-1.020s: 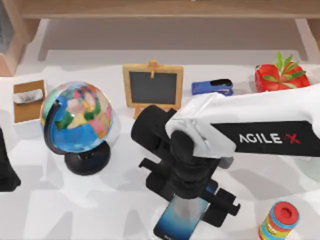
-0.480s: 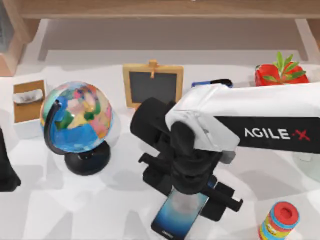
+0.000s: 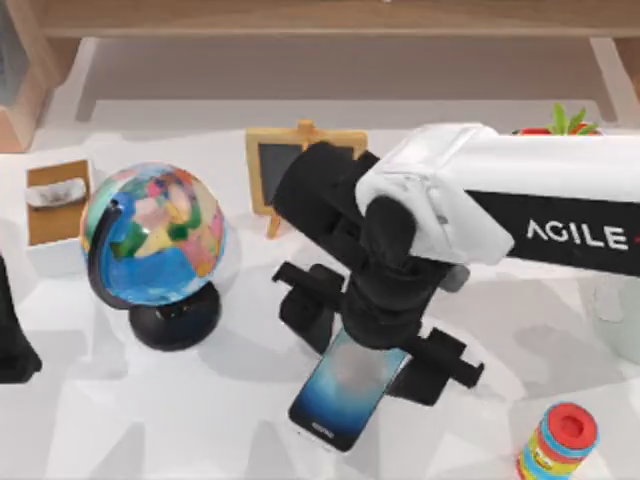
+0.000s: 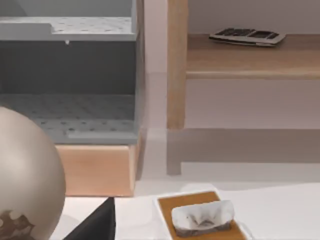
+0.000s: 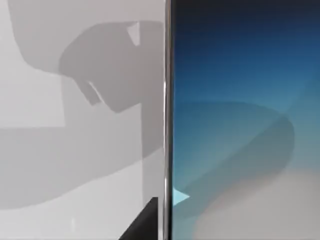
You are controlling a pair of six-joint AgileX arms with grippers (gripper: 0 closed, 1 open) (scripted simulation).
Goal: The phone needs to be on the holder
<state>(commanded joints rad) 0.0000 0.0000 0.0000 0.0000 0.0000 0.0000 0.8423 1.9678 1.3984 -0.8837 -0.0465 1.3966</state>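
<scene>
Right arm reaches in from the right edge of the top view, its right gripper at lower centre of the frame, jaws closed on the upper end of the phone. The phone (black body, blue screen with a pale blot in the middle) sits at lower centre, tilted, lower end pointing toward the bottom left; whether it touches the white tabletop or is lifted off, cannot tell. In the right wrist view the phone screen takes up the right half of the picture, thin metal edge down the middle, tabletop with arm shadows to the left. Left arm is parked at the left edge of the top view, a dark part of it at mid-left; state of its jaws, cannot tell. Other items in the top view: globe on a black stand at centre left, small chalkboard easel just behind the right arm at upper centre, tissue box at left, red pot with green leaves at upper right, striped colourful cylinder with red cap at lower right. Left wrist view shows the tissue box at bottom centre, a wooden shelf behind.
</scene>
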